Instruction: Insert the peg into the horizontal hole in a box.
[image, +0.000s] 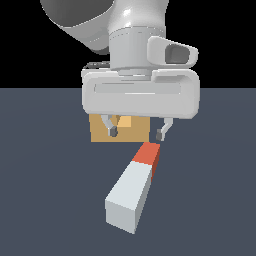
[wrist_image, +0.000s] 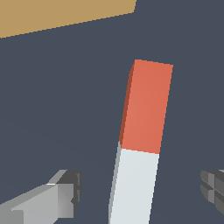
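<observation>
Exterior view first: running your eye from left to right, you meet the plain tan cube-like box (image: 98, 134) just above centre, largely hidden behind the white two-finger gripper (image: 136, 133), whose dark-tipped fingers (image: 113, 131) hang spread wide with nothing between them. The lighter patch on the box face between the fingers may be the horizontal hole (image: 125, 122), though you cannot be sure with the hand in front. Below and right of centre lies the long square-section peg, white with a red-orange end (image: 135, 187), flat on the dark floor. Its long axis runs from lower centre up toward the box, red end foremost and near the right fingertip. Your wrist view shows the peg (wrist_image: 140, 144) lying lengthwise between the open fingers, untouched, pointing toward the box (wrist_image: 61, 15).
</observation>
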